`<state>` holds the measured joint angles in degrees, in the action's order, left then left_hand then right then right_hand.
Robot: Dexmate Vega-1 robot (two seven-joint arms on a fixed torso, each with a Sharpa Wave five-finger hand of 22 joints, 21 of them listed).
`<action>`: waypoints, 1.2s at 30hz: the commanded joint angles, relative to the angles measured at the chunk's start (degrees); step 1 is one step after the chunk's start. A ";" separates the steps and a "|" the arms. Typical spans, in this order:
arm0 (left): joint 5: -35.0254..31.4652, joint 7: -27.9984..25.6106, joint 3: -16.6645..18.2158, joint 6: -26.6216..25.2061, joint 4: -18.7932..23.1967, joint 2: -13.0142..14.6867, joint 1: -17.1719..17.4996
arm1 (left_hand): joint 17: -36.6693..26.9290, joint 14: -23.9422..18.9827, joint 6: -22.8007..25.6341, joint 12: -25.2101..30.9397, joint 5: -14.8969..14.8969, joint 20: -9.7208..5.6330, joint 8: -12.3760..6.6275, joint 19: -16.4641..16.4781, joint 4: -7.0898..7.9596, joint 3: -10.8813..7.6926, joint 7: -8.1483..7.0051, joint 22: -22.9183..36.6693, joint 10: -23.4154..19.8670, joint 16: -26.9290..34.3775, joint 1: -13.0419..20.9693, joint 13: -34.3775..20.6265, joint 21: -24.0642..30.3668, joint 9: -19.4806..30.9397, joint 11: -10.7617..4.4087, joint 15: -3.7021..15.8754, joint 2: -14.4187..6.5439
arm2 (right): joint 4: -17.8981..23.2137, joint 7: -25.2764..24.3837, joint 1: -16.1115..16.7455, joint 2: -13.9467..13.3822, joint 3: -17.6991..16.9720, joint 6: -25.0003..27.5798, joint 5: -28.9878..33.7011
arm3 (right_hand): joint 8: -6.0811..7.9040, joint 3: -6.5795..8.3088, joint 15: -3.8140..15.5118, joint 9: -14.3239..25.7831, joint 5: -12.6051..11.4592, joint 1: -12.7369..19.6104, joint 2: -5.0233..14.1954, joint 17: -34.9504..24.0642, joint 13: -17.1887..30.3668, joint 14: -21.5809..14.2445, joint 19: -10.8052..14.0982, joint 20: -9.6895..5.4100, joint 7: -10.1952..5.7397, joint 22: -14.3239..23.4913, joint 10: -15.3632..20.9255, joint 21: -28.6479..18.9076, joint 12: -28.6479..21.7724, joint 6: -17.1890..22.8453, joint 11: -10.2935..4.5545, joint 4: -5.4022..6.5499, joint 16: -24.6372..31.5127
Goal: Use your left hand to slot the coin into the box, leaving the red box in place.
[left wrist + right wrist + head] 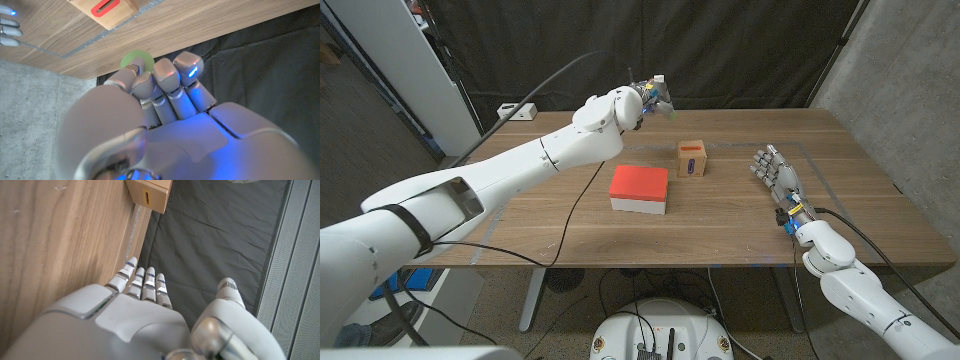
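**Coin in the air, slot not yet reached**

Head view: the left hand [650, 97] is raised over the far side of the desk [520, 215], beyond and to the left of the small wooden box [692, 158], with something pale green at its fingertips. The red box [640, 188] sits on the desk just in front and to the left of the wooden box, apart from it. The right hand [772, 172] stands to the right of the wooden box, well clear of it, fingers straight and apart, holding nothing.

Left wrist view: the fingers [165, 75] are curled in and pinch a green coin [137, 61] at their tips. The wooden box's top, with its red-edged slot [106, 6], lies beyond the coin, not under it.

Right wrist view: the right hand's fingers [142, 282] reach out over the desk toward the wooden box, touching nothing.

The step in hand appears to be carrying the coin to the slot. The next move likely calls for bringing the coin over the slot, turning its edge in line with it, and lowering it without nudging the red box.
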<state>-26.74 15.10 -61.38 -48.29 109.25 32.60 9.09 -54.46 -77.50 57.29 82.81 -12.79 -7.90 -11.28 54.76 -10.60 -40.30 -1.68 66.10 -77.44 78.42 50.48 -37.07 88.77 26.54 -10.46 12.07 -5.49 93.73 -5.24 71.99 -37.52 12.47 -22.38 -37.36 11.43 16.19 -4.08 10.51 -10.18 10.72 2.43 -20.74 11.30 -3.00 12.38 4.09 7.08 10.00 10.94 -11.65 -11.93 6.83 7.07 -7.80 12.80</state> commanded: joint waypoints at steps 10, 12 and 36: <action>-11.25 10.01 -8.84 1.24 -9.16 -6.48 -7.88 | -0.15 -0.76 6.65 -0.66 -0.79 -4.35 -0.91 0.47 0.12 0.23 5.38 0.26 -1.24 0.02 0.79 1.82 0.07 1.38 0.48 -0.01 0.04 | 2.33 -2.05 1.80 -0.03 -0.56 0.59 1.33 | -0.03 0.12 -0.02 0.28 0.14 0.11 0.40 -0.01 0.26 -0.02 0.41 -0.13 0.99 0.15 0.17 0.20 0.16 0.30 0.01 -0.40 0.14; -12.86 10.62 -9.72 1.81 -10.12 -7.15 -8.38 | 0.02 -0.67 6.77 -0.27 -0.82 -4.36 -0.98 0.44 0.13 0.24 5.40 0.25 -1.36 -0.14 0.80 1.37 0.03 1.51 0.51 -0.03 0.05 | 2.31 -2.07 1.84 -0.03 -0.61 0.55 1.42 | -0.05 0.12 -0.04 0.28 0.14 0.11 0.40 -0.01 0.26 -0.03 0.41 -0.12 0.99 0.15 0.17 0.20 0.16 0.26 0.03 -0.40 0.14; -19.88 12.74 -11.36 -8.53 -18.26 -17.73 -6.49 | 0.71 -1.09 8.70 0.71 -1.84 -4.33 -0.34 0.72 0.24 0.36 6.40 -1.14 -1.35 -0.43 1.42 1.02 -0.58 0.94 0.60 -0.01 0.61 | 2.05 -1.82 2.03 0.16 -0.99 -0.44 1.89 | -0.03 0.11 -0.08 0.28 0.15 0.09 0.41 0.03 0.26 -0.10 0.47 -0.06 0.98 0.15 0.25 0.19 0.13 0.34 -0.07 -0.40 0.16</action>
<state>-44.07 28.50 -71.61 -49.56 94.01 19.45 1.20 -53.72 -78.21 58.63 83.14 -14.25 -8.09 -11.79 55.00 -10.52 -39.73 -2.18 65.23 -78.49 77.97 51.39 -35.53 88.54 27.60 -9.83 12.18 -4.77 95.74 -7.08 73.69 -37.26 11.76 -22.41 -35.82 11.44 16.19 -4.09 10.51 -10.18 10.72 2.43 -20.74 11.30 -2.99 12.38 4.09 7.08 10.00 10.94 -11.64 -11.93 6.83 7.06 -7.80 12.80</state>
